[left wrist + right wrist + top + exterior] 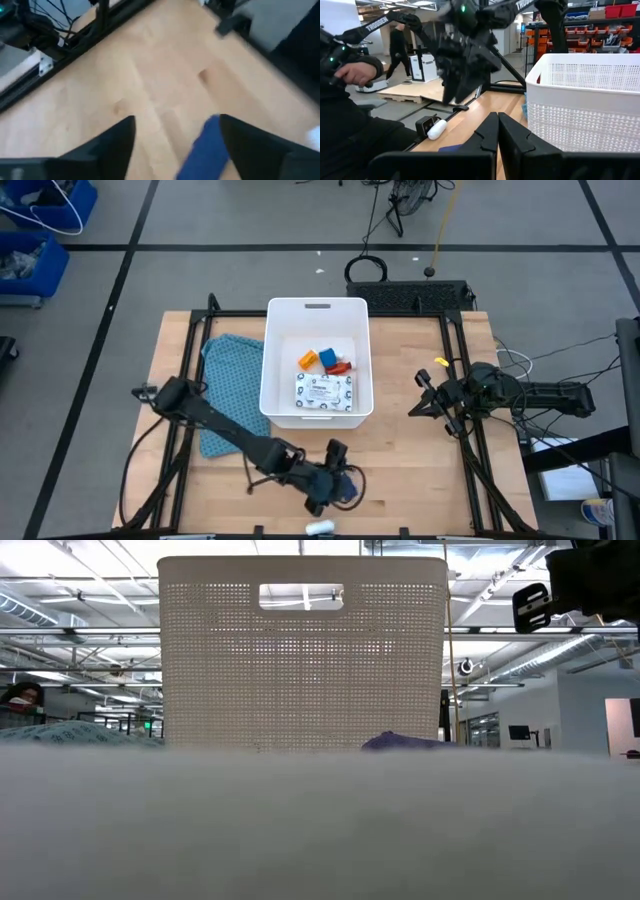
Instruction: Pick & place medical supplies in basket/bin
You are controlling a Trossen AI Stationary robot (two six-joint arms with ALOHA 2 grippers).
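Note:
The white bin [318, 360] stands at the table's middle and holds a white printed packet [324, 390], an orange bottle [308, 361], a blue piece [326, 357] and a red bottle [340, 366]. My left gripper [338, 476] is near the front edge, in front of the bin. It is open [178, 120], slanting down over a blue piece [207, 150] that lies flat on the wood well below the fingers [240, 135]. A small white tube [320, 527] lies at the front edge. My right gripper [498, 132] waits shut at the right side, above the table. My left gripper stands open with the blue piece [212, 127] lying well below its fingers. Neither finger touches it. The piece rests flat on the table.
A teal patterned cloth [230, 380] lies left of the bin, partly under my left arm. Black frame rails [470, 430] run along the table's sides. Bare wood lies right of the bin. A person [350, 75] sits beyond the table's near edge in the right wrist view.

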